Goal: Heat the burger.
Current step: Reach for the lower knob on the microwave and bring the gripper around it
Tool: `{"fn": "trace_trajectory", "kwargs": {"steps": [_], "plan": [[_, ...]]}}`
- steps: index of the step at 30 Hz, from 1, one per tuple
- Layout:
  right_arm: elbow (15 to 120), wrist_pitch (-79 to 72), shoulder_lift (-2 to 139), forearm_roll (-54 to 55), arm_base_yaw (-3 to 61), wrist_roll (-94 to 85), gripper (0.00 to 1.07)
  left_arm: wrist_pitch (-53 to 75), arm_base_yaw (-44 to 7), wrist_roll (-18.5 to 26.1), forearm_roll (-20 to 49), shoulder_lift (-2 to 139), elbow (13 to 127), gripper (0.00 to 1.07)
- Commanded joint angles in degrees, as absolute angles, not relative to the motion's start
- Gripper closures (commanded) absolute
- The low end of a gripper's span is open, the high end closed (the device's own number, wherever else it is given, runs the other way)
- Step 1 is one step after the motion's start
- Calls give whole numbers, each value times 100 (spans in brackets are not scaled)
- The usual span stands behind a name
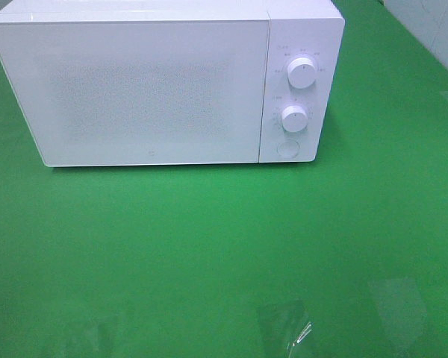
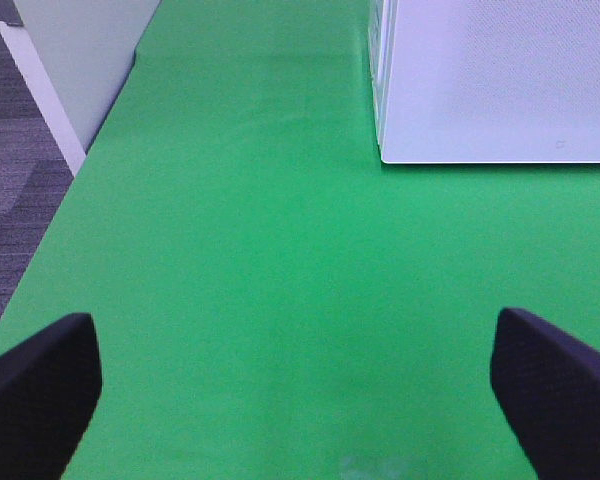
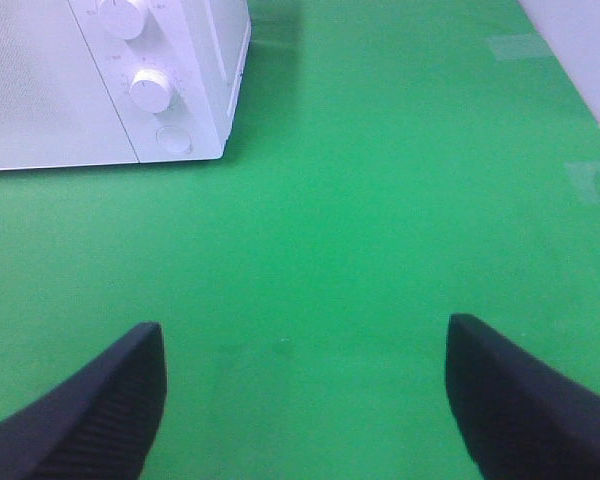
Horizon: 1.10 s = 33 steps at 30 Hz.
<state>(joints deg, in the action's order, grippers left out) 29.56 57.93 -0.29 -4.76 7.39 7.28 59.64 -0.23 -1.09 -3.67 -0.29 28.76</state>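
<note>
Spread wide and empty, my left hand (image 2: 295, 335) and right hand (image 3: 305, 335) hover above the green table (image 1: 209, 246), both facing the shut microwave (image 1: 157, 89), ready to open it, I judge. No burger shows; whether it sits inside, I cannot tell.

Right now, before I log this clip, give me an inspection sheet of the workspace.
Surface: green table cover, flat.
Job's things: burger, nothing seen in any view; white microwave at the back, door shut.
Clutter: clear tape patches near the front edge.
Grippers: left gripper open, empty; right gripper open, empty.
Cables: nothing seen.
Surroundings: grey carpet beside the table, white wall.
</note>
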Motion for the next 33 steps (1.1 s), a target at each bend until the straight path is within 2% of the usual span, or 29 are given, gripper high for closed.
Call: {"fn": "trace_trajectory", "kwargs": {"steps": [1,14,17,33], "plan": [[3174,5277,-40,-516,751,716,30,5953,-17,-103,-350,-143,2871,9],[3140,3071,1891,-510,751,716,31,5953,-17,-103,-350,-143,2871,9],[3140,2939,2017,-510,751,716,31,5953,-17,-103,-350,-143,2871,9],[3140,705,4486,-510,751,722,31,5953,-17,-103,-350,-143,2871,9]]}}
